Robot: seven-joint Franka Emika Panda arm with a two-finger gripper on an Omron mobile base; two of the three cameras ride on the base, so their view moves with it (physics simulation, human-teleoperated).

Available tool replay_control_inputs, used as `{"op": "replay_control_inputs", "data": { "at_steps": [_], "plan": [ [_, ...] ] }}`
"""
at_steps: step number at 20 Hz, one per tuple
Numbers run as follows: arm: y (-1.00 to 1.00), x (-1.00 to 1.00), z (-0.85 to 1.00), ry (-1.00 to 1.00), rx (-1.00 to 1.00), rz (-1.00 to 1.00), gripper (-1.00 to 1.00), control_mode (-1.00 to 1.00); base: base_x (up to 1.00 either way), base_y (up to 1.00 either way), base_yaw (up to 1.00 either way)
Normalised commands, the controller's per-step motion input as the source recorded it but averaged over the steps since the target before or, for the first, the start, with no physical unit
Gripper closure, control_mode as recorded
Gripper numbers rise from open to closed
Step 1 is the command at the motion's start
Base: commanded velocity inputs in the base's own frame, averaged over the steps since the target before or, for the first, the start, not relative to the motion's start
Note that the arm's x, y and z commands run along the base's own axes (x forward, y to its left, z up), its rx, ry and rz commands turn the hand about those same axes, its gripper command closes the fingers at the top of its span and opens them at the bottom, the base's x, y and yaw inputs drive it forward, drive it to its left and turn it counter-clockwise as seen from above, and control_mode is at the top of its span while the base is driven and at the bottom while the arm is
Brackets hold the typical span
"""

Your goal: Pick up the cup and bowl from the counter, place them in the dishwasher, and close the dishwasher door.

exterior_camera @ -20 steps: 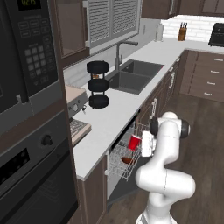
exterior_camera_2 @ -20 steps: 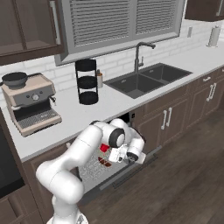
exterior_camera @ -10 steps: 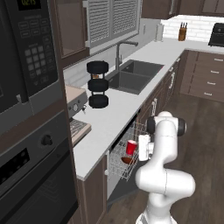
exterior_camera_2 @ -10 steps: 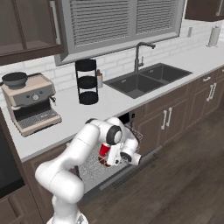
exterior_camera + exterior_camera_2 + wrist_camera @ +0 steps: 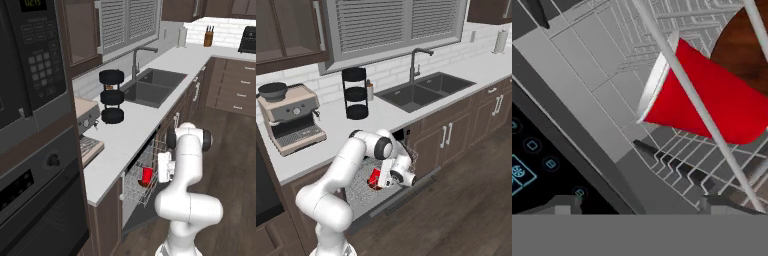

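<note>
While the cup (image 5: 712,100) lies tilted on its side in the rack (image 5: 134,185) of the dishwasher (image 5: 406,192), next to the bowl (image 5: 744,42), the gripper (image 5: 644,202) sits just before it with jaws spread and empty.

Home kitchen, sink (image 5: 423,90) under a shuttered window, espresso machine (image 5: 291,120), built-in oven (image 5: 35,200), dark cabinets.

White rack wires (image 5: 702,107) across the tilted cup (image 5: 712,100), bowl (image 5: 744,45) close behind, bare rack floor (image 5: 602,75) alongside.
</note>
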Motion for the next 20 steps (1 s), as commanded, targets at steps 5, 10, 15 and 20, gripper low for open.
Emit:
{"op": "replay_control_inputs", "data": {
  "at_steps": [5, 10, 15, 20],
  "plan": [
    [-0.25, -0.71, 0.37, 0.0, 0.0, -0.01, -1.0, -1.0, 0.0, 0.0, 0.0],
    [-0.14, -0.53, -0.06, 0.04, -0.08, -0.03, -1.0, -1.0, 0.0, 0.0, 0.0],
    [0.05, 0.08, -0.59, 0.24, -0.23, -0.11, -1.0, -1.0, 0.0, 0.0, 0.0],
    [0.42, 0.31, -0.61, 0.07, -0.21, -0.07, -1.0, -1.0, 0.0, 0.0, 0.0]
  ]
}}
